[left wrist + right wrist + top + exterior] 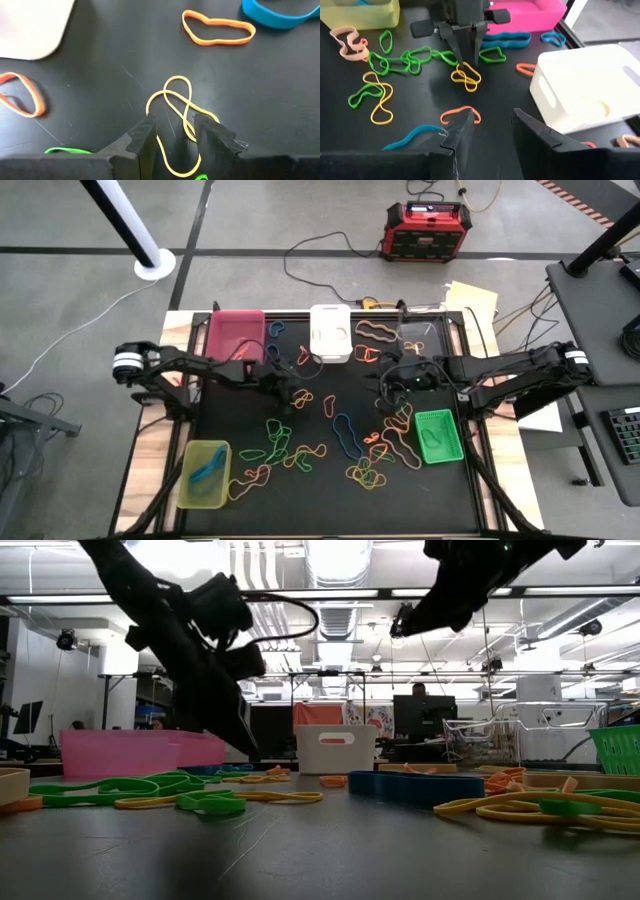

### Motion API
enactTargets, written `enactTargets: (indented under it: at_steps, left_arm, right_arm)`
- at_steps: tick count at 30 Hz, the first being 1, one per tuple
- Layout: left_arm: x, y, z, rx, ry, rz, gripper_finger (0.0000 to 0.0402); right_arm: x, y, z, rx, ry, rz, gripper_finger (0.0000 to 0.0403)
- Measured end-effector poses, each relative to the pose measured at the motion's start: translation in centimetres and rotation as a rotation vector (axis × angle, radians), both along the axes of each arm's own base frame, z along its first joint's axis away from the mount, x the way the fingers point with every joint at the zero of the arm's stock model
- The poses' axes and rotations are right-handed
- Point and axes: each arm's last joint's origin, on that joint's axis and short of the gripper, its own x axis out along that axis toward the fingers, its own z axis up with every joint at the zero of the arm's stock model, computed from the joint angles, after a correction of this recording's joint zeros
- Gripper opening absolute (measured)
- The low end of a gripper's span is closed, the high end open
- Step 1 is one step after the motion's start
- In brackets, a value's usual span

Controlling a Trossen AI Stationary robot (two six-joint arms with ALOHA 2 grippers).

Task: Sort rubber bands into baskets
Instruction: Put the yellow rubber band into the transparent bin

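while the left pincer [172, 136] stands released, yellow rubber band [176, 112] between its fingers, right pincer [492, 131] released

My left gripper [172, 137] straddles a yellow band [175, 115] with bare mat on both flanks. Ahead, an orange band [218, 28] and a blue band [275, 12] lie flat; only the white basket [30, 25] blocks passage.

A twisted yellow rubber band [175, 117] lies flat between the left tool's [175, 137] parted fingers, an orange band [218, 28] beyond it. Other bands lie scattered past the right tool [492, 132], beside the white basket [585, 85]; the pink basket [530, 15] sits farther off.
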Motion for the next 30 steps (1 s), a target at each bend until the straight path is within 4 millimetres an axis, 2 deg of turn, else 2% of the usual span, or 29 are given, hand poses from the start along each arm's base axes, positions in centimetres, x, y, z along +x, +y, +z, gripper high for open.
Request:
enactTargets:
  at_steps: [4, 12, 17, 20, 24, 30]
  left_arm:
    - [0.2, -0.3, -0.7, -0.007, 0.019, -0.008, 0.0116]
    - [0.9, -1.1, -2.3, -0.036, 0.044, -0.005, 0.0116]
    - [1.2, -1.1, -2.6, -0.035, 0.034, 0.001, 0.0112]
    - [1.2, -1.0, -2.6, -0.020, 0.034, -0.007, 0.0082]
    - [1.3, -1.0, -2.6, -0.003, 0.034, -0.028, 0.0012]
    - [1.2, -1.0, -2.0, 0.024, 0.038, -0.051, 0.0001]
  right_arm:
    - [-0.1, 0.0, -0.6, 0.019, 0.010, -0.012, 0.0132]
    - [-0.1, 0.0, -0.5, 0.026, -0.003, -0.017, 0.0128]
    - [-0.1, 0.0, -0.5, 0.026, -0.007, -0.017, 0.0133]
    - [-0.1, 0.0, -0.5, 0.026, -0.008, -0.017, 0.0135]
    - [-0.1, 0.0, -0.5, 0.026, -0.008, -0.017, 0.0131]
    - [0.0, 0.0, -0.4, 0.026, -0.024, -0.017, 0.0122]
